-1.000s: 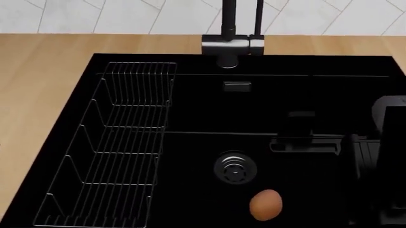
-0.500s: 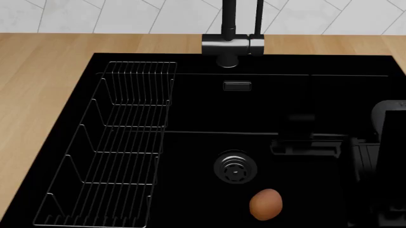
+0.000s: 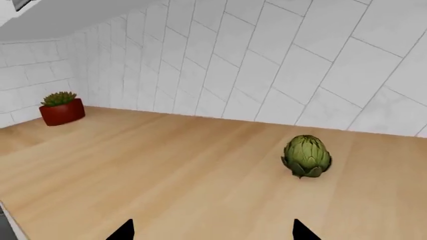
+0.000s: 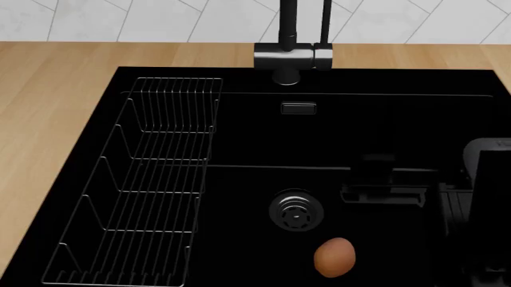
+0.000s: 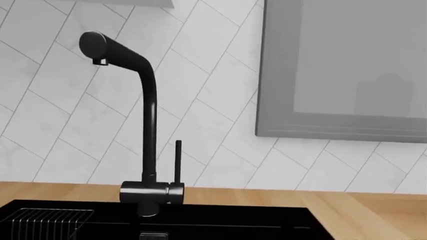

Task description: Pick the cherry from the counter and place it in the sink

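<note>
I see no cherry in any view, so I am searching. In the sink, a brown egg-shaped object lies just beside the drain. I cannot tell the right gripper's opening. Next, scan the counter.

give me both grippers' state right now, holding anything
Left gripper: open, only its two fingertips show above the counter, nothing between them.
Right gripper: cannot be told; a dark arm shape sits over the sink.
</note>
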Controlling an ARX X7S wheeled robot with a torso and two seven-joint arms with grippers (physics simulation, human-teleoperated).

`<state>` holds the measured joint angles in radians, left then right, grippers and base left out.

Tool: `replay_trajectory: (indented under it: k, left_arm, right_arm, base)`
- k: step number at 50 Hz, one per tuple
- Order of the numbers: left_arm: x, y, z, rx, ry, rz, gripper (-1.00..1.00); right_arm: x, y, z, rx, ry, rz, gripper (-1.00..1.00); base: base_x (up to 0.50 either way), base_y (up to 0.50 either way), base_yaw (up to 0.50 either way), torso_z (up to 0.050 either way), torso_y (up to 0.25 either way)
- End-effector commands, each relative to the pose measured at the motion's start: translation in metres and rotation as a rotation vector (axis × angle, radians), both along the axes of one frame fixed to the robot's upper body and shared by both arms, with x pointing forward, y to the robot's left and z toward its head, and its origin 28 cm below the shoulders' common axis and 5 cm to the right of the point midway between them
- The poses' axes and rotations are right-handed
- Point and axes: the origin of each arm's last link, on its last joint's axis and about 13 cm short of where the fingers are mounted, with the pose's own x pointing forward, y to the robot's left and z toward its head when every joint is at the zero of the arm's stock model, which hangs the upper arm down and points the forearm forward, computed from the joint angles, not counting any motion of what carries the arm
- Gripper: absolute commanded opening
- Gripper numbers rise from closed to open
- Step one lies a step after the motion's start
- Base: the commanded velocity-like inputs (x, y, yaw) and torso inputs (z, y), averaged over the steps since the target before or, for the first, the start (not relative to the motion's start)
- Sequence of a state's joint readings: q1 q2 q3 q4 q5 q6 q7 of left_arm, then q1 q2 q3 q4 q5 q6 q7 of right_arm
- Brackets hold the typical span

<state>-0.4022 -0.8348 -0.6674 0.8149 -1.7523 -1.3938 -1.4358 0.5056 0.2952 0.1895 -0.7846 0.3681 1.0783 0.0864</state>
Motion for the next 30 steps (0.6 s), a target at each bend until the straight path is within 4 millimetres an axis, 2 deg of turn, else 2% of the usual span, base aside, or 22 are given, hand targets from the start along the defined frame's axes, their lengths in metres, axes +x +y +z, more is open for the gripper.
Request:
replay_trajectory:
  k: [1, 8, 18, 30]
  left_arm:
    - [-0.002, 0.008, -0.007, -0.049, 0.031, 0.056, 1.0]
    - [0.003, 0.012, -0.009, -0.057, 0.043, 0.069, 1.0]
    - [0.032, 0.016, -0.02, -0.088, 0.064, 0.047, 1.0]
    - [0.048, 0.025, -0.017, -0.11, 0.073, 0.079, 1.0]
  right_arm:
    - [0.001, 0.0, -0.002, 0.001, 0.004, 0.001, 1.0]
    - [0.002, 0.001, -0.003, 0.003, 0.006, 0.001, 1.0]
    - [0.004, 0.001, -0.005, 0.004, 0.008, 0.014, 1.0]
    - [0.006, 0.001, -0.008, 0.01, 0.014, 0.017, 1.0]
  base:
    - [0.0, 0.0, 0.0, 0.0, 0.0]
    - [0.0, 0.0, 0.0, 0.0, 0.0]
    - [0.0, 0.0, 0.0, 0.0, 0.0]
    - [0.0, 0.0, 0.0, 0.0, 0.0]
